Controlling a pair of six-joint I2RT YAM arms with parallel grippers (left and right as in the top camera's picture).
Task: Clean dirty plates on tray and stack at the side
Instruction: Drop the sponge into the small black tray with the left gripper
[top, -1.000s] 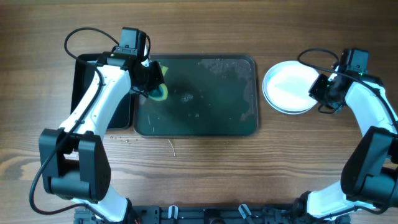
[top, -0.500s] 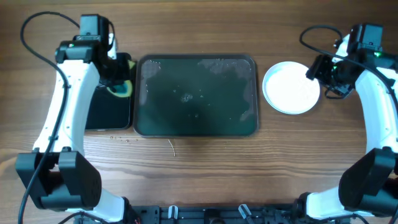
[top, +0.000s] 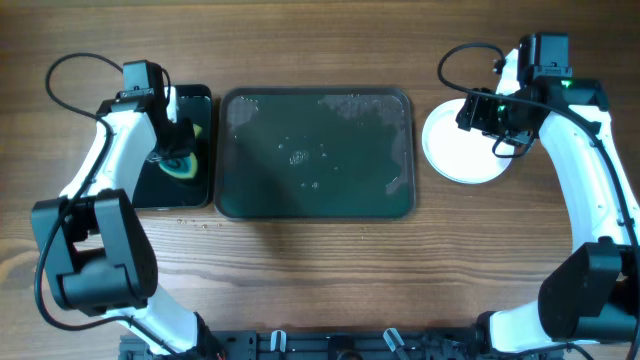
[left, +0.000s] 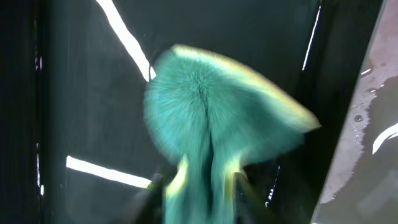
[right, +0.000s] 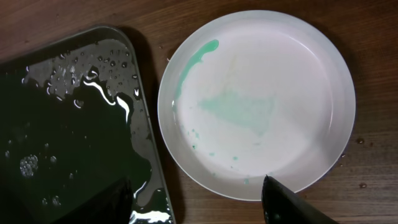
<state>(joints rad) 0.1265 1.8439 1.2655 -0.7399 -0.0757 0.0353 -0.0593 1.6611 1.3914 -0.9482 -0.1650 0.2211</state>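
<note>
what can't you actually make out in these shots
Plates under the top plate: covered by it in the overhead and right wrist views, so the count is unknown.
The sponge: motion-blurred in the left wrist view; contact with the tub floor unclear.
The tub's contents: partly hidden by the left arm, overhead.

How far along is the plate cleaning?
Done: tray holds only water drops; a white plate sits on the table right of it, any beneath it unclear. In hand: left gripper is releasing the sponge over the black tub. Left: that plate shows teal smears; right gripper hovers open above it.
</note>
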